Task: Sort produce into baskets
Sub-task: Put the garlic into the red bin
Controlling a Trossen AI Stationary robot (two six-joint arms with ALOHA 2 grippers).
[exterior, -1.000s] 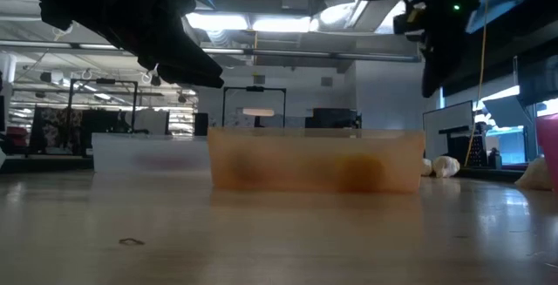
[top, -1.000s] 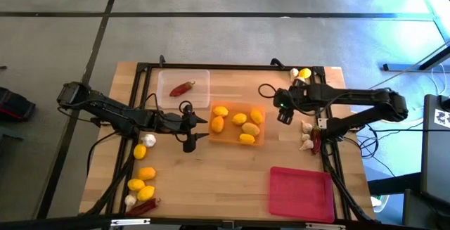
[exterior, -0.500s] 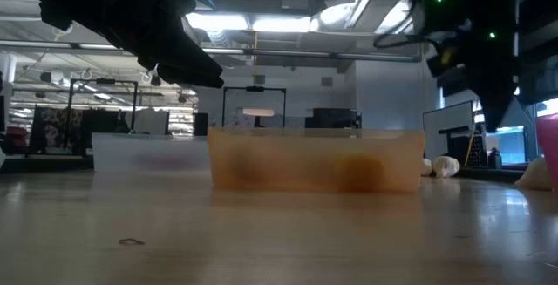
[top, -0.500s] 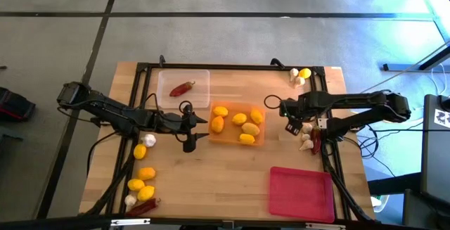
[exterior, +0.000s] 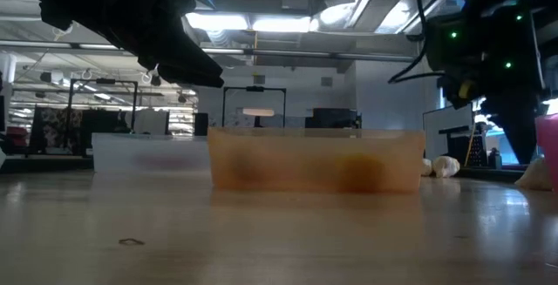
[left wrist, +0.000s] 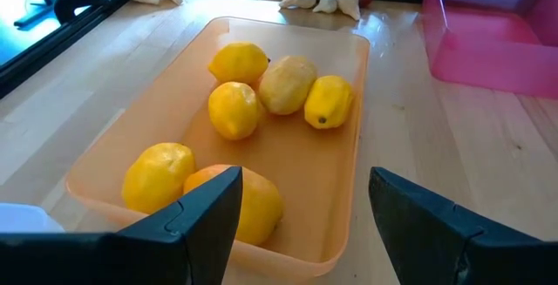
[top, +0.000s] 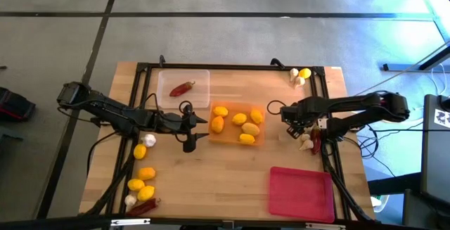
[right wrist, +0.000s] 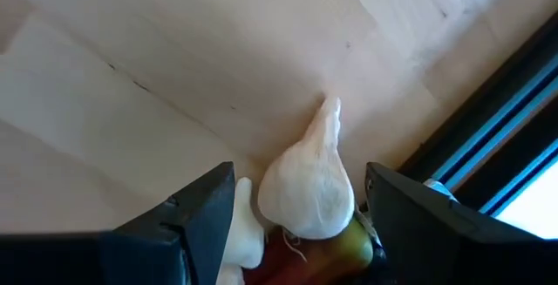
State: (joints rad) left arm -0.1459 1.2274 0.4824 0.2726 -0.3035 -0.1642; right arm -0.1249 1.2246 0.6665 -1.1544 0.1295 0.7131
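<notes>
a garlic bulb (right wrist: 307, 189) lies at the table's 3 o'clock edge, touching a red chili (right wrist: 301, 246) – the right gripper (top: 298, 126) hangs over it, fingers spread and empty, likely to straddle it. six pieces of produce fill the orange tray (top: 261, 138) at centre. the left gripper (top: 196, 130), open and empty, waits at its 9 o'clock side – clear of the work.

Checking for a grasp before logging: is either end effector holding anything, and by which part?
Nothing is held. Both are open: the right end effector straddles a garlic bulb, the left end effector is empty.
</notes>
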